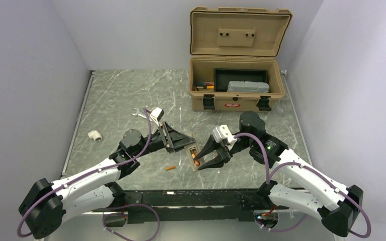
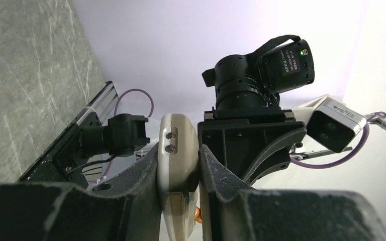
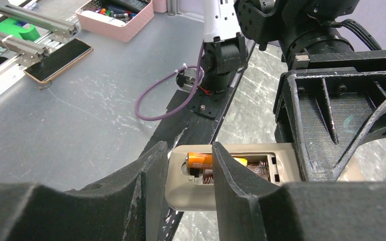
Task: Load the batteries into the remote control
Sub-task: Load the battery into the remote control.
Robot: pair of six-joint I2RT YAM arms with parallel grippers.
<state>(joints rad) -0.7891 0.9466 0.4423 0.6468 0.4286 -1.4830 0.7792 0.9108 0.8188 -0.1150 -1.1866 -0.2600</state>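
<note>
Grey marbled surface (image 1: 115, 95), walled in white, with an open tan toolbox (image 1: 236, 95) at the far edge. A wrench (image 1: 139, 112) and a white fitting (image 1: 95, 135) lie to the left, well apart from the work.

Remote (image 1: 193, 153): held off the surface at centre, back side toward the right arm, bay uncovered. It is a slim, rigid plastic shell, judged light and smooth enough to slip or twist in a pinch. It is best held across its thickness, clear of the bay.

Left gripper (image 2: 179, 160): closed on the remote's front and back faces, with one end of the bar standing out past the fingers.

Battery (image 3: 201, 160): lies in the bay, orange end outward. A bare spring coil shows in the slot beside it.

Second battery (image 1: 170, 167): loose on the surface, just left of the remote and in front of the left arm. It is a small, hard, round metal cylinder, likely to roll. It should be pinched across its middle, with its axis lined up with the slot.

Right gripper (image 3: 191, 175): jaws partly apart, straddling the bay end of the remote. Whether they press on anything cannot be told.
</note>
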